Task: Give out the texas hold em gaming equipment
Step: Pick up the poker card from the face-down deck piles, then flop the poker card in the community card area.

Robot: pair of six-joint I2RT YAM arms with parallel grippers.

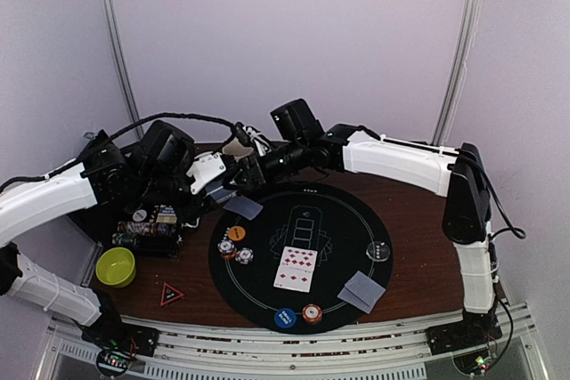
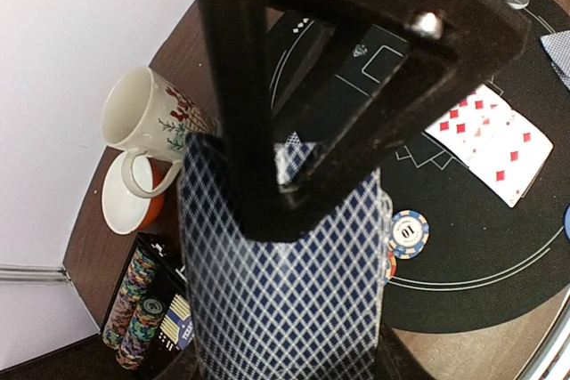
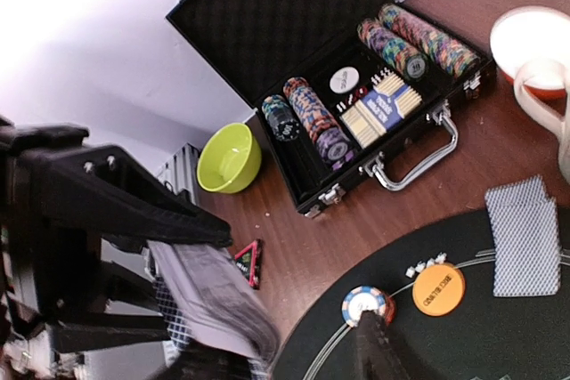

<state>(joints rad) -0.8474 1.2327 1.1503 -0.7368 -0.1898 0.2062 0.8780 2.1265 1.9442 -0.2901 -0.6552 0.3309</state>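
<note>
My left gripper [image 1: 219, 187] is shut on a deck of cards with blue diamond backs [image 2: 285, 291], held above the table's back left. My right gripper [image 1: 243, 173] reaches in from the right. It is open, and the deck's blurred end [image 3: 214, 309] lies by its jaws. On the mat are a face-down pair [image 1: 243, 206], face-up red-pipped cards [image 1: 297, 269] and another face-down pair [image 1: 363, 291]. Two striped chip stacks [image 1: 236, 252] sit below an orange disc [image 1: 236, 233]. A blue disc [image 1: 285, 318] and a chip stack [image 1: 312, 312] sit near the front. A clear disc [image 1: 379, 251] is at the right.
The round black mat [image 1: 347, 215] covers the table's middle. An open black chip case [image 1: 147, 224] stands at the left, with a green bowl [image 1: 116, 266] and a red triangle [image 1: 171, 294] in front. A mug [image 2: 147, 122] and an orange saucer [image 2: 132, 204] are behind.
</note>
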